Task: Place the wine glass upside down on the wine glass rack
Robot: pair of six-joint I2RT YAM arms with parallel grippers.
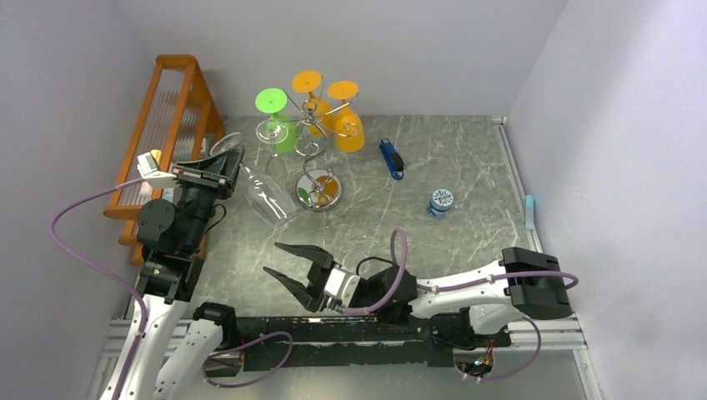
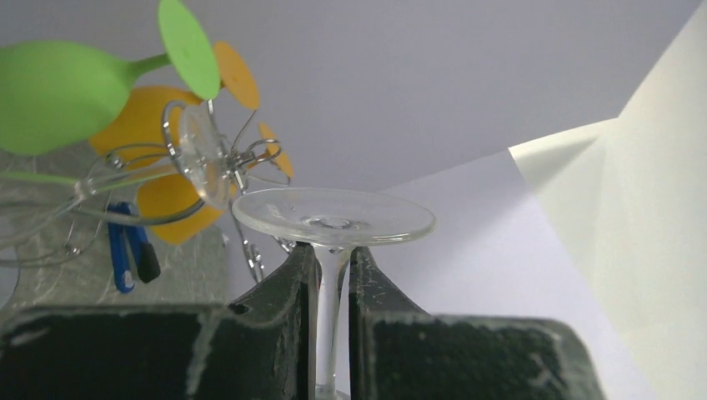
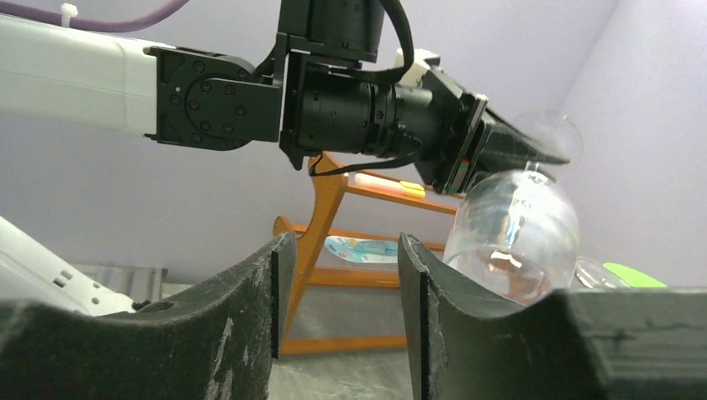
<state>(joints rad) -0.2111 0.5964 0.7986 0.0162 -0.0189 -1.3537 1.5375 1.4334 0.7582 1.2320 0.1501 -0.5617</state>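
My left gripper [image 1: 236,169] is shut on the stem of a clear wine glass [image 1: 271,198] and holds it above the table. The bowl points toward the near right and the foot [image 1: 227,147] toward the back. In the left wrist view the fingers [image 2: 293,275] clamp the stem just below the round foot [image 2: 333,215]. The chrome wine glass rack [image 1: 313,127] stands just right of the glass, on a mirrored base [image 1: 319,190]. A green glass [image 1: 283,133] and orange glasses [image 1: 348,132] hang on it. My right gripper [image 1: 273,259] is open and empty, near the front.
The orange wooden shelf [image 1: 171,117] stands at the left behind the left arm. A blue object [image 1: 392,158] and a small round tin [image 1: 440,202] lie right of the rack. Walls close in on the left, back and right.
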